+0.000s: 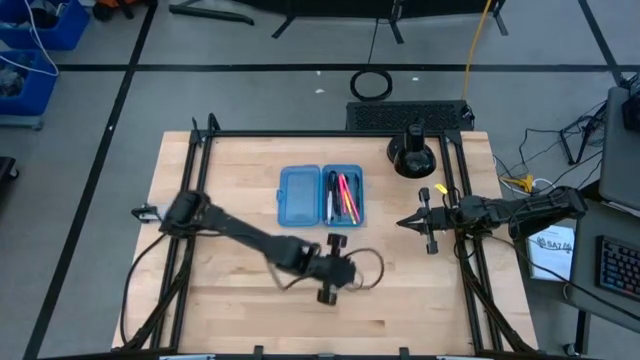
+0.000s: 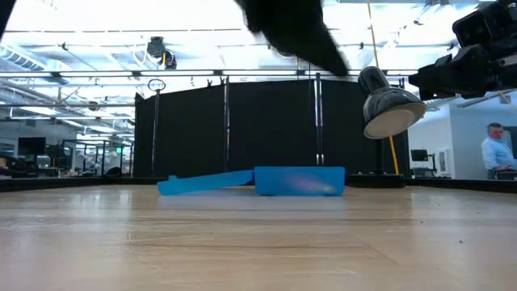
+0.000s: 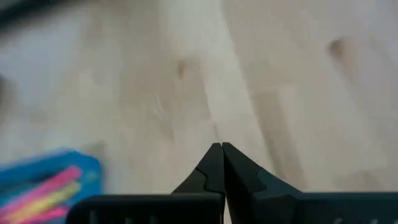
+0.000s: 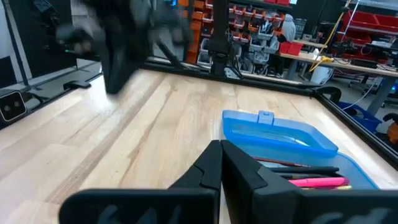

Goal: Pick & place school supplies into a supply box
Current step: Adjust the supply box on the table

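Wooden table (image 1: 230, 290), unlabelled open supply box (image 1: 320, 195)

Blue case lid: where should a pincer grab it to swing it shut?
By the outer long edge with the small tab, coming from the left arm's side. The lid lies open and empty; its hinge runs along the pen-filled half.

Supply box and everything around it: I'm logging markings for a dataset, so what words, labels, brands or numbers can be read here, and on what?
None can be read.
Supply box: plain blue plastic, no label shows.
Pens inside it: any print too small to read.
Paper sheet off the table's right edge: has markings, too small to read.
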### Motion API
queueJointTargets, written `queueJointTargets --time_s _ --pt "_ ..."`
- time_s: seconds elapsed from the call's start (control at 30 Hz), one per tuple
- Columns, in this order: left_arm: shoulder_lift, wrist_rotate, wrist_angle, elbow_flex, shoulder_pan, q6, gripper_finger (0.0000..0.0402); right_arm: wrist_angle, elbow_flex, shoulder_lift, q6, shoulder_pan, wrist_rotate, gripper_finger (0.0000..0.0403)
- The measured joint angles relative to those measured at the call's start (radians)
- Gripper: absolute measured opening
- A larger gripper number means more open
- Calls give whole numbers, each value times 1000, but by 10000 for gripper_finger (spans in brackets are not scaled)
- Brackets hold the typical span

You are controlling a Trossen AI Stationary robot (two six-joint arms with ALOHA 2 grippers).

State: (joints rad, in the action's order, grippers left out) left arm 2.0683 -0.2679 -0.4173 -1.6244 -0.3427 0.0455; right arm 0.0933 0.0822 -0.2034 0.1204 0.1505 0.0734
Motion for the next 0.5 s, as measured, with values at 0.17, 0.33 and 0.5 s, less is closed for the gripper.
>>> queueJointTargets --time_s 0.17,0.33,0.5 --pt "-141 -143 -39 34 -56 40 0 2 0 -1 -10 0 0 0" --pt "-288 -246 45 200 -54 23 0 16 1 -10 -37 0 -45 0" --pt "-356 -260 179 385 22 -77 1 16 1 -11 -31 1 -49 0"
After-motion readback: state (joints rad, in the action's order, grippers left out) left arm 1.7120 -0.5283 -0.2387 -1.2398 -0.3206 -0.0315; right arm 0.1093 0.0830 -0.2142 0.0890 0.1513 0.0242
